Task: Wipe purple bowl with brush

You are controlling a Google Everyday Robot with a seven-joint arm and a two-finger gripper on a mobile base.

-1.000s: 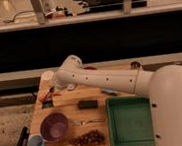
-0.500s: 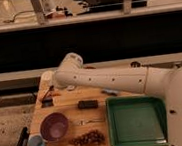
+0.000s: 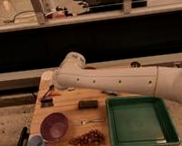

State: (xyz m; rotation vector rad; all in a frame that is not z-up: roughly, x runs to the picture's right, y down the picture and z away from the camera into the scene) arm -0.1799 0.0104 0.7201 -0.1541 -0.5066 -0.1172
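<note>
The purple bowl (image 3: 54,126) stands upright at the front left of the wooden table (image 3: 70,115), with nothing in it. A small dark object that looks like the brush (image 3: 46,100) lies at the table's left edge, behind the bowl. My gripper (image 3: 50,91) is at the end of the white arm (image 3: 110,80), high over the table's back left, well behind the bowl. The arm's wrist hides most of it.
A small blue cup (image 3: 37,143) stands at the bowl's front left. A reddish-brown cluster (image 3: 88,137), a thin metal utensil (image 3: 92,120) and a black block (image 3: 87,104) lie mid-table. A green tray (image 3: 139,121) fills the right. A white object (image 3: 46,76) stands at the back left.
The thick part of the arm at the right has drawn back, uncovering more of the green tray. The gripper end has stayed at the table's back left, but has risen.
</note>
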